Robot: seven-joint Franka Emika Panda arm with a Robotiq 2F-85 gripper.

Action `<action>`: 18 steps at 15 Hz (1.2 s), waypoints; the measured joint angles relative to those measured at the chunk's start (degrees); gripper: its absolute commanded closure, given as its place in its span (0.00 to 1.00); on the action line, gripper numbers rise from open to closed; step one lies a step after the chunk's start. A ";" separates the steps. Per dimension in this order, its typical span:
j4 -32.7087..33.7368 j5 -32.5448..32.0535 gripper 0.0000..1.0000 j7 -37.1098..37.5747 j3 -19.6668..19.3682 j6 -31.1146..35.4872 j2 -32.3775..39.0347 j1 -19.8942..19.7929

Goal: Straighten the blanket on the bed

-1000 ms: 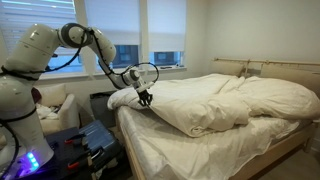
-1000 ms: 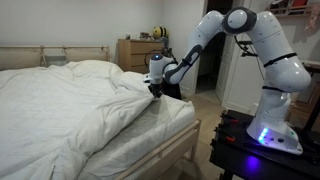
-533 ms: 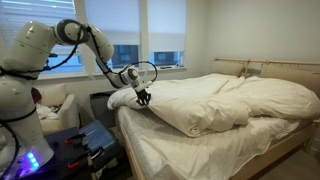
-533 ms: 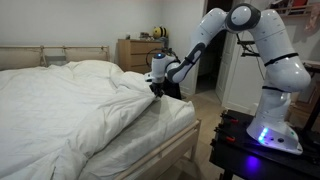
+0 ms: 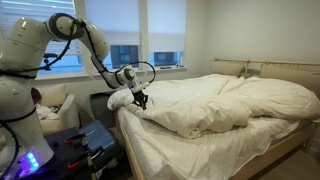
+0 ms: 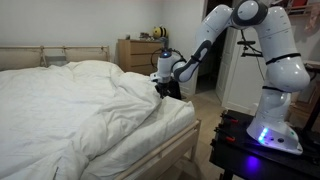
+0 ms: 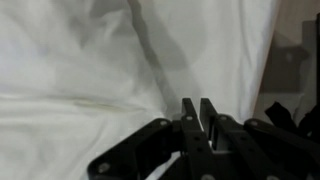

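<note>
Soft daylight came through the windows [image 5: 165,30] on the far wall, leaving the room evenly but only moderately bright. The blanket [image 5: 215,100] carried gentle grey shadows in its folds, without glare. A violet glow lit the robot base [image 6: 262,135]. The wrist view was dimmer and soft-focused, with the gripper [image 7: 198,103] a blurred dark silhouette. All the pictures were coarse and low in detail.

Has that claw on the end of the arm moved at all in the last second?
Yes. In both exterior views the claw has shifted slightly away from the headboard, towards the foot of the bed.
</note>
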 measured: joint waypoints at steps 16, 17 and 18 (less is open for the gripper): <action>-5.17 -2.31 0.00 27.89 -6.04 13.76 -4.22 0.05; -4.09 -3.99 0.00 32.09 -7.58 14.58 -3.24 0.80; -2.74 -5.49 0.00 36.38 -9.20 15.05 -2.12 1.74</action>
